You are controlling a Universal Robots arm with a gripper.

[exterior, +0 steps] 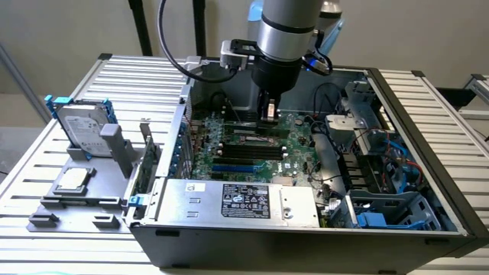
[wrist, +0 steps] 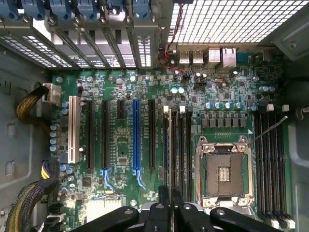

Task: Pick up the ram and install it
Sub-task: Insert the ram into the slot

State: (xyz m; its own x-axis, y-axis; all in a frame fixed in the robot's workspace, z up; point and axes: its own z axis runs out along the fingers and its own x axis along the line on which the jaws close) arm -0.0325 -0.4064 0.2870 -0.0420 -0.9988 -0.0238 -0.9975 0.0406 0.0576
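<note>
In the wrist view the ram [wrist: 170,145] appears edge-on as a long thin strip. It stands over the black memory slots [wrist: 180,145] beside the open CPU socket [wrist: 224,169]. My gripper [wrist: 170,195] is shut on the middle part of the ram. In the exterior view the gripper [exterior: 268,114] hangs straight down inside the open computer case, just above the green motherboard [exterior: 252,160] at its far end. Whether the ram's lower edge touches a slot cannot be told.
The case walls [exterior: 428,143] ring the motherboard. A silver power supply [exterior: 237,200] lies at the case's near side and cables [exterior: 382,154] at the exterior view's right. Outside, on the exterior view's left, a grey fixture holds a hard drive [exterior: 84,133], a CPU chip [exterior: 73,179] and an expansion card [exterior: 149,154].
</note>
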